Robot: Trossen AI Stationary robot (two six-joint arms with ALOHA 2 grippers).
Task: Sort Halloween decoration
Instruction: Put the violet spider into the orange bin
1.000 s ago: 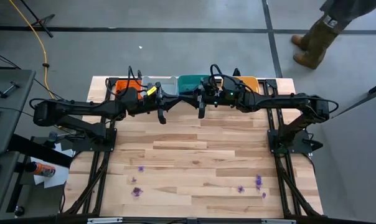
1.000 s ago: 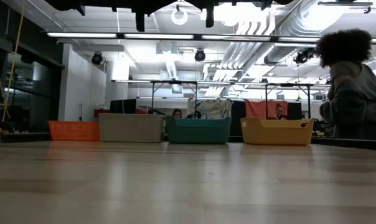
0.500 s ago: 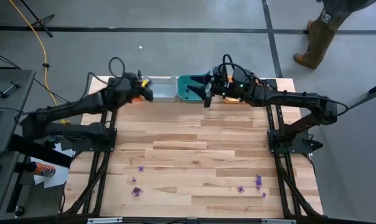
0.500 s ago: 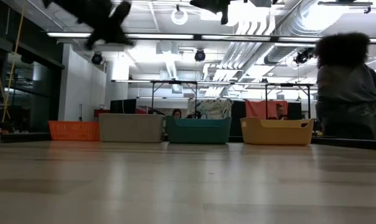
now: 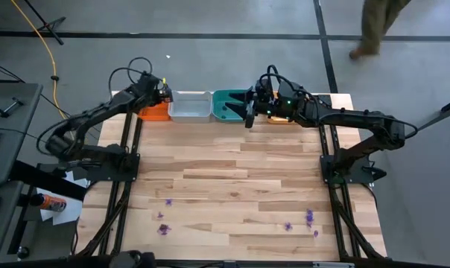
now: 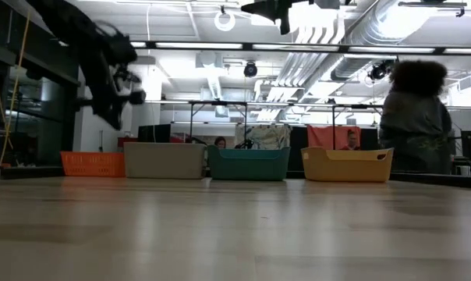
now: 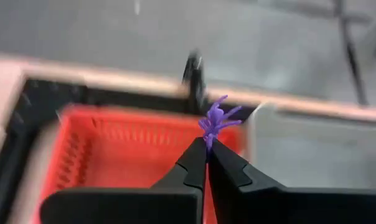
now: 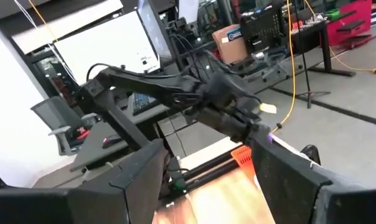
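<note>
Left end effector (image 7: 206, 144) pinching spiky purple trinket (image 7: 216, 118); right end effector (image 5: 249, 113) spread, empty.

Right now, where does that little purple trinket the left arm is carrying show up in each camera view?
High view: too small to see; left gripper over red tray.
Low view: not visible.
Left wrist view: purple trinket pinched at fingertips.
Right wrist view: tiny purple glint.
Shared landmark: red tray.

No readable text, label, brand, number or sign on anything in these views
</note>
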